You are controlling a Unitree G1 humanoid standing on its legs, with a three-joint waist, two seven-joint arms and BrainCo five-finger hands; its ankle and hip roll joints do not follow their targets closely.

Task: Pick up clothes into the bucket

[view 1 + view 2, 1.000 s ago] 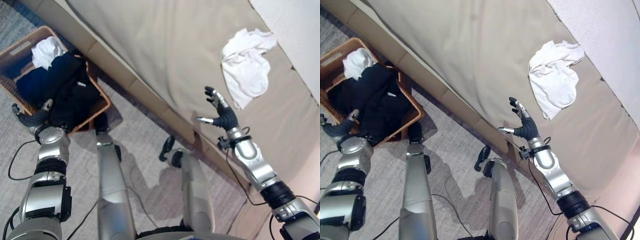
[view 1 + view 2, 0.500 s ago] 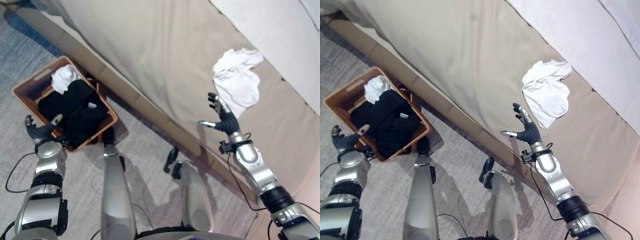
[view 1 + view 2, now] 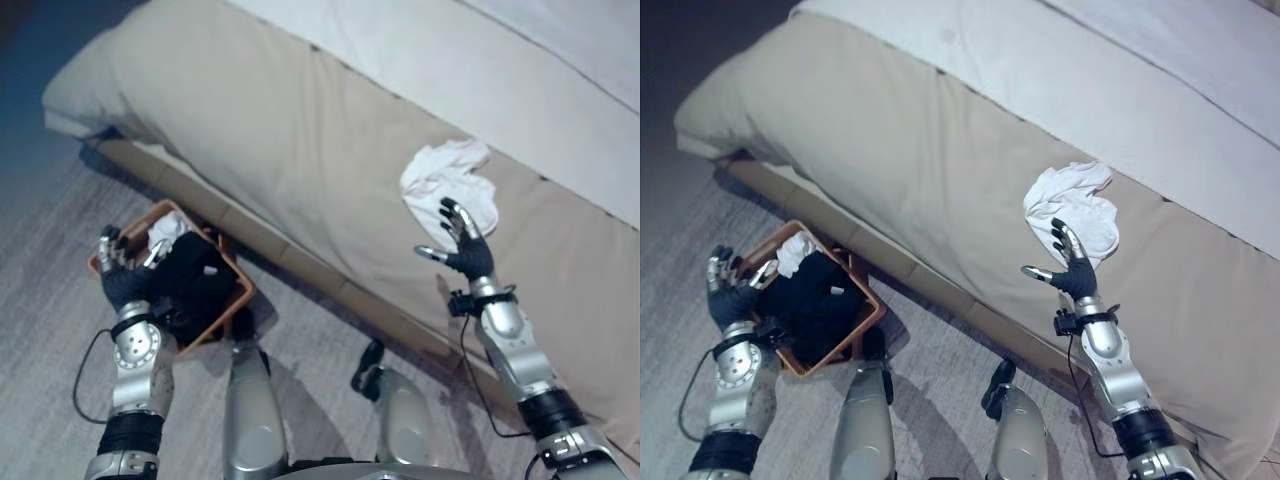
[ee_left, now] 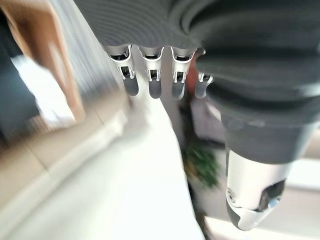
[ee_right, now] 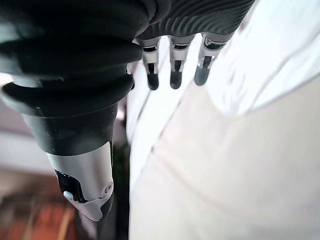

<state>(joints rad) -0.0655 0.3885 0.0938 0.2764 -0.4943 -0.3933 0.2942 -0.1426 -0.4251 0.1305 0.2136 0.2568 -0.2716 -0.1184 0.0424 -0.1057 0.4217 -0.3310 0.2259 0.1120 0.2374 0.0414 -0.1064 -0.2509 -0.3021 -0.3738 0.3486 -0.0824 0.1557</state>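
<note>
1. Since 1 s ago the right hand (image 3: pixel 464 243) has risen to just below the white cloth (image 3: pixel 447 183); cam shifted too.
2. Bed (image 3: pixel 300 150): beige cover; cloth lies crumpled on it.
3. Basket (image 3: pixel 862 323) on carpet (image 3: pixel 60 240); dark + white clothes inside.
4. Left hand (image 3: pixel 122 272) by basket rim, fingers spread, empty; right hand also open, empty.

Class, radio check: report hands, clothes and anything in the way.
Both hands open: right hand just short of white garment on bed; left hand beside basket. Dark clothes already inside. Nothing blocking.
</note>
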